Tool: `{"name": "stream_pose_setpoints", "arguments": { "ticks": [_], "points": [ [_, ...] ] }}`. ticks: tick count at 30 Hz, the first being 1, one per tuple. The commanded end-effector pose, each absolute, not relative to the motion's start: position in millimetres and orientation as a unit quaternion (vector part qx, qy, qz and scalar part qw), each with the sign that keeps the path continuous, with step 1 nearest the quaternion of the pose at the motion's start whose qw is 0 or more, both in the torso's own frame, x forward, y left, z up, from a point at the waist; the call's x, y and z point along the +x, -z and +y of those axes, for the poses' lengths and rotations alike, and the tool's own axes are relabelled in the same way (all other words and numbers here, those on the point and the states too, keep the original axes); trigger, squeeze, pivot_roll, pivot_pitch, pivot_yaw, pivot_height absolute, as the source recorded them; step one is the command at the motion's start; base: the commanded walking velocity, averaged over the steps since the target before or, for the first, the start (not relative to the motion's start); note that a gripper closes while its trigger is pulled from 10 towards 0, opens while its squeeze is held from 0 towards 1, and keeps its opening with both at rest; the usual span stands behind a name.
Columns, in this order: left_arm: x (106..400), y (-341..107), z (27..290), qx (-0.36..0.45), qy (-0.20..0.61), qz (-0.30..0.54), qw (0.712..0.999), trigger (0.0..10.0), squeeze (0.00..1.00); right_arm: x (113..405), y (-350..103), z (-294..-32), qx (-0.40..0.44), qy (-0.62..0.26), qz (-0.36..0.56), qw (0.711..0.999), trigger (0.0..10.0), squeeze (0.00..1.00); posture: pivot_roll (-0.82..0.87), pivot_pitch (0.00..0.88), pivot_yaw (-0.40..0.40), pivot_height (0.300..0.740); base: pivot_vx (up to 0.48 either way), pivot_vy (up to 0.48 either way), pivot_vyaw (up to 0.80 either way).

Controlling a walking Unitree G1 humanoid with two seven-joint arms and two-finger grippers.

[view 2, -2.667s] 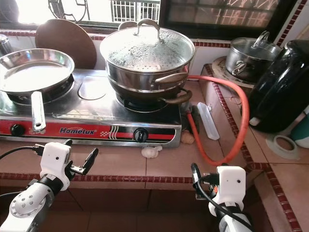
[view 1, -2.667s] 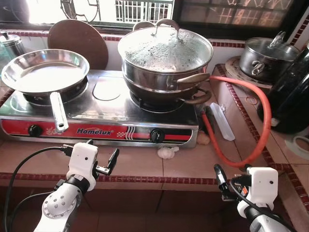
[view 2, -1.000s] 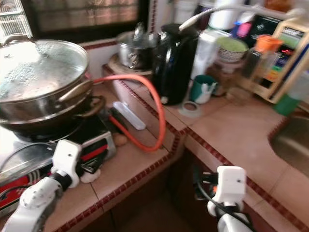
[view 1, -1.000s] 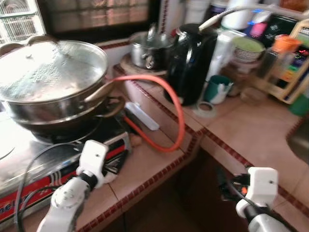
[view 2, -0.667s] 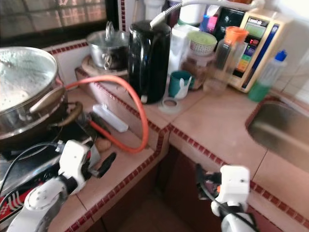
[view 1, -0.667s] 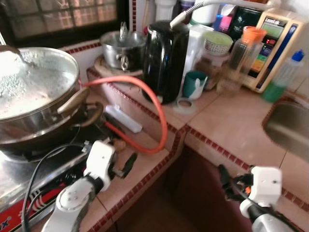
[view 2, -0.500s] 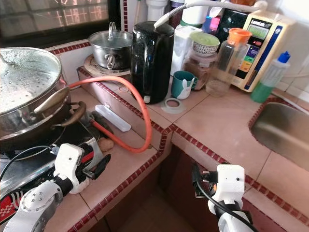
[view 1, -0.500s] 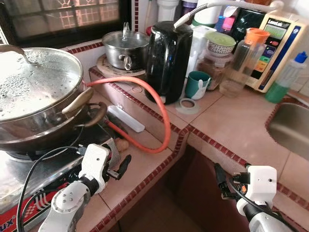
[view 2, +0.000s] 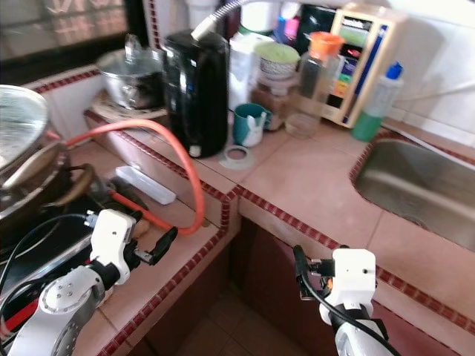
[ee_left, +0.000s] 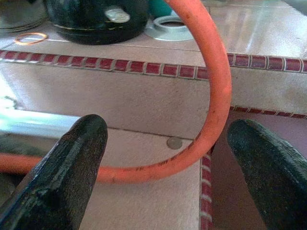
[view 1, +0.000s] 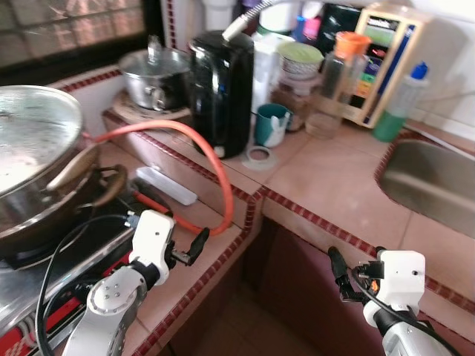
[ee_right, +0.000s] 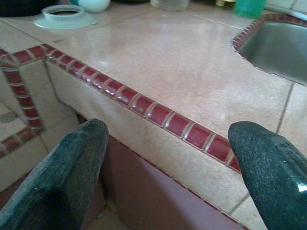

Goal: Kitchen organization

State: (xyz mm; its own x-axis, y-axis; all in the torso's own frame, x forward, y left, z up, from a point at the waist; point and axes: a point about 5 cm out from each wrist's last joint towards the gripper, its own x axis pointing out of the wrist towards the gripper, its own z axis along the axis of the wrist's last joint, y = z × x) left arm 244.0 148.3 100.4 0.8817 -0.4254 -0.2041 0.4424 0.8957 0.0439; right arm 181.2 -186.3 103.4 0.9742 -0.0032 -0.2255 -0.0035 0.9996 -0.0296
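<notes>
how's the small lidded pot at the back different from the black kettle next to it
The small lidded pot is shiny bare steel; the black kettle is dark and glossy. The pot is low and wide, the kettle tall and narrow, rising well above it. The pot sits on a round trivet in the corner under the window, the kettle directly on the tiled counter beside the teal mug. Both stand upright with their tops closed.

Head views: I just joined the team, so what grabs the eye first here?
The orange hose loops across the tiled counter from the big steel pot, past the black kettle. Right of it lies a steel sink. Low in front, the left gripper and right gripper hover open.
</notes>
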Motion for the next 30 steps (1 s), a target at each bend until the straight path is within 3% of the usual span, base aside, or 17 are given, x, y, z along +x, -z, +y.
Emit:
{"name": "stream_pose_setpoints", "arguments": {
  "ticks": [1, 11, 21, 30],
  "points": [
    [245, -101, 148, 0.041, 0.223, 0.099, 0.969, 10.0, 0.00, 182, -103, -187, -0.016, 0.001, 0.117, 0.993, 10.0, 0.00, 0.09, 0.000, -0.035, 0.740, 0.000, 0.000, -0.78],
    [240, -97, 144, 0.035, 0.232, 0.114, 0.965, 10.0, 0.00, 181, -103, -187, -0.016, 0.002, 0.118, 0.993, 10.0, 0.00, 0.09, 0.000, -0.035, 0.740, 0.000, 0.000, -0.78],
    [219, -90, 167, 0.070, 0.173, 0.119, 0.975, 10.0, 0.00, 184, -103, -187, -0.020, -0.007, 0.115, 0.993, 10.0, 0.00, 0.11, 0.000, -0.046, 0.740, 0.000, 0.000, 0.00],
    [220, -93, 168, 0.071, 0.177, 0.115, 0.975, 10.0, 0.00, 188, -104, -187, -0.022, -0.012, 0.112, 0.993, 10.0, 0.00, 0.11, 0.000, -0.050, 0.740, 0.000, 0.000, 0.00]
  ]
}}
